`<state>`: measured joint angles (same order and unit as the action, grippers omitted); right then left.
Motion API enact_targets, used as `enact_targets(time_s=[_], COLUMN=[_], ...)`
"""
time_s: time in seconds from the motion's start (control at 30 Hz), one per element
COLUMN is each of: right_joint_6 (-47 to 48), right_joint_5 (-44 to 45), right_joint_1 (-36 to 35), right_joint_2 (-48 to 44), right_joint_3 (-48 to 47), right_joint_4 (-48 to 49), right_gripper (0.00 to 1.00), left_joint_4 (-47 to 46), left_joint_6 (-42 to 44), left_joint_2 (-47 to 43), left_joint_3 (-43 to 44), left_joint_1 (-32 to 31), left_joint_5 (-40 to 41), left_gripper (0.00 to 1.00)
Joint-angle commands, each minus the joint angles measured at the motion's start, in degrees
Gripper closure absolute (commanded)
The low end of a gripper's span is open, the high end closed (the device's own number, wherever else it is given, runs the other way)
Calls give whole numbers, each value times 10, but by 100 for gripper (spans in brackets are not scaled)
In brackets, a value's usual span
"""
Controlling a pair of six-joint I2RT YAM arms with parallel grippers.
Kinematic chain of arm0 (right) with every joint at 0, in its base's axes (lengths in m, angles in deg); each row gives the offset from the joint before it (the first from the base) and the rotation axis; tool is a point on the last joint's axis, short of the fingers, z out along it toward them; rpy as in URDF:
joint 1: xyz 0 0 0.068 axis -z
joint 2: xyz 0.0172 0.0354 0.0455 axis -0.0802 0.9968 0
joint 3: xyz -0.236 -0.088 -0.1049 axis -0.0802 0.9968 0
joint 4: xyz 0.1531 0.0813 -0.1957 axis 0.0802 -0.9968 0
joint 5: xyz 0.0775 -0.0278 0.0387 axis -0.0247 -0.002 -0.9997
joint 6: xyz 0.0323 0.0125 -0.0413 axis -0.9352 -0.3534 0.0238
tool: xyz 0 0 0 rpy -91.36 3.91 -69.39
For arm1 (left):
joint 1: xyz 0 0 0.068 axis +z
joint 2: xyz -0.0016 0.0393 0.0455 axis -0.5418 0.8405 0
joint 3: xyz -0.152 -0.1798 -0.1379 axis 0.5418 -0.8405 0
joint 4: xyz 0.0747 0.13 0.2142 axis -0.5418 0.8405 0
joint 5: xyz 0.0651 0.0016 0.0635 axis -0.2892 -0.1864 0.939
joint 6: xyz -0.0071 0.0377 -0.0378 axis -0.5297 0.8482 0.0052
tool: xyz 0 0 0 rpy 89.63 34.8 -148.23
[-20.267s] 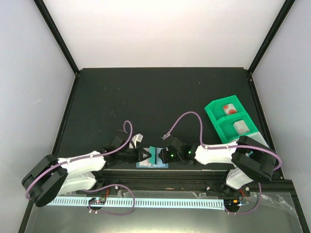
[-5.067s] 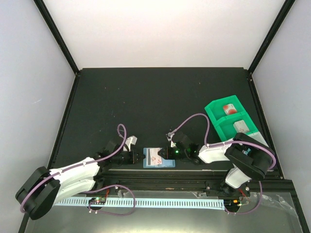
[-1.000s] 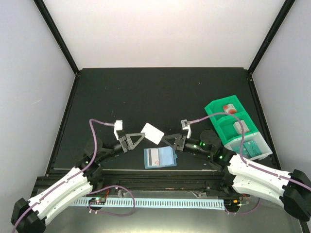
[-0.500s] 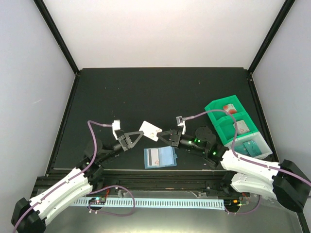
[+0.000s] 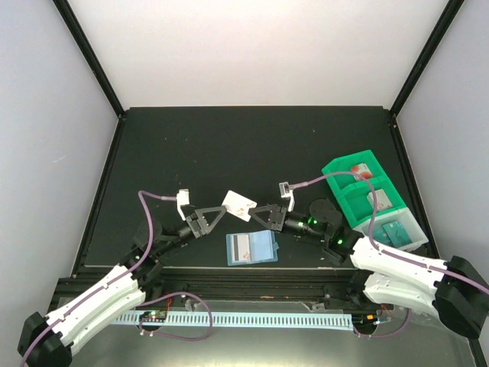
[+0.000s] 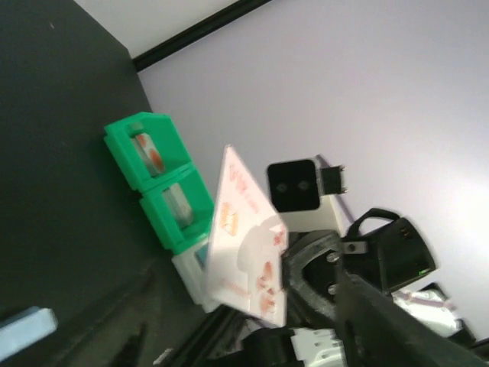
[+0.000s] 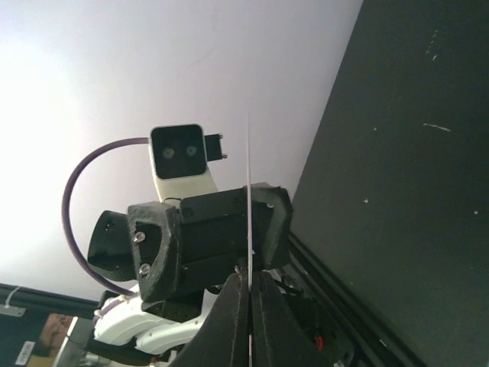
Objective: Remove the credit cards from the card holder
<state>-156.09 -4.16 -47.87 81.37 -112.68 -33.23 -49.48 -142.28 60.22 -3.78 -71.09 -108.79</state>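
Observation:
A white credit card point(image 5: 239, 205) with red marks hangs in the air between my two grippers. My right gripper point(image 5: 258, 212) is shut on its right end. The right wrist view shows the card point(image 7: 249, 183) edge-on, pinched between that gripper's point(image 7: 249, 287) fingertips. My left gripper point(image 5: 220, 215) stands open at the card's left end, its fingers spread to either side. In the left wrist view the card point(image 6: 244, 237) faces the camera above the left gripper point(image 6: 244, 313). The light-blue card holder point(image 5: 252, 247) lies open on the mat below, with a card showing in its left panel.
A green compartment tray point(image 5: 345, 200) stands at the right, also seen from the left wrist point(image 6: 126, 149). It holds a red-blotched card point(image 5: 359, 170) and a grey card point(image 5: 378, 200); the white tray beside it holds a teal card point(image 5: 393, 232). The black frame rail point(image 5: 252, 274) runs along the near edge.
My left gripper has opened and let go of the white card. My right gripper has closed on the card's other end. The card has been lifted well above the mat.

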Motion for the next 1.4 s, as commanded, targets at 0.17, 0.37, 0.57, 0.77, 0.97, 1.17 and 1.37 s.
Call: enact_targets(time_s=[0.17, 0.37, 0.57, 0.77, 0.97, 1.17, 1.37], right_joint_6=[99, 131, 161, 225, 287, 344, 399], right_joint_5=[40, 9, -43, -95, -98, -103, -72], right_joint_1=[27, 101, 210, 361, 479, 599, 700], right_joint_2=[-67, -96, -125, -152, -154, -132, -102], right_joint_3=[-49, -60, -53, -60, -94, -130, -157], right_joint_4=[-183, -266, -348, -468, -589, -678, -742], right_gripper=[99, 99, 99, 99, 99, 99, 99], left_joint_4=[135, 253, 334, 342, 338, 360, 361], left_joint_6=[82, 156, 243, 321, 355, 403, 401], left_joint_2=[-42, -66, -66, -61, -49, -28, -23], left_joint_3=[36, 68, 112, 127, 126, 145, 148], left_joint_1=[-1, -1, 0, 0, 0, 0, 1], left_joint_5=[15, 42, 45, 19, 14, 8, -3], left_gripper=[7, 1, 1, 1, 1, 1, 1])
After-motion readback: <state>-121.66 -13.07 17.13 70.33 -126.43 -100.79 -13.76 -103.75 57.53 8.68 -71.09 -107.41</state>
